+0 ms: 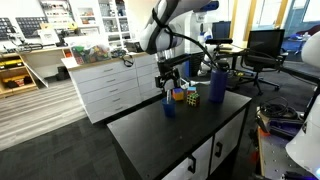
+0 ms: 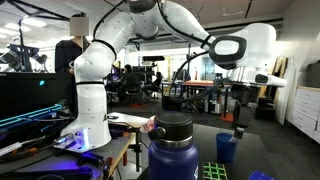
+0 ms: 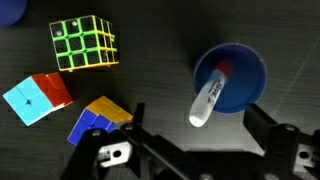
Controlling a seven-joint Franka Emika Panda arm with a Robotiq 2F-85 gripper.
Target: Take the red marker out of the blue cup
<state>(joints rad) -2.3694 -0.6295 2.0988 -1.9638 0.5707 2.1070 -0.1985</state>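
Note:
The blue cup (image 3: 245, 68) stands upright on the black table. The red marker (image 3: 209, 98) leans inside it; its whitish barrel sticks out over the rim and its red end is down in the cup. My gripper (image 3: 200, 128) is open and empty, directly above the cup, with one finger on each side of the marker's upper end and not touching it. In both exterior views the gripper (image 1: 170, 86) (image 2: 238, 128) hangs just over the cup (image 1: 169, 106) (image 2: 227, 148).
Near the cup lie a green and yellow puzzle cube (image 3: 83, 44) and two twisted multicoloured puzzle pieces (image 3: 38, 96) (image 3: 100, 118). A tall dark blue bottle (image 1: 217, 85) (image 2: 172, 150) stands on the same table. White drawers (image 1: 110, 88) stand behind the table.

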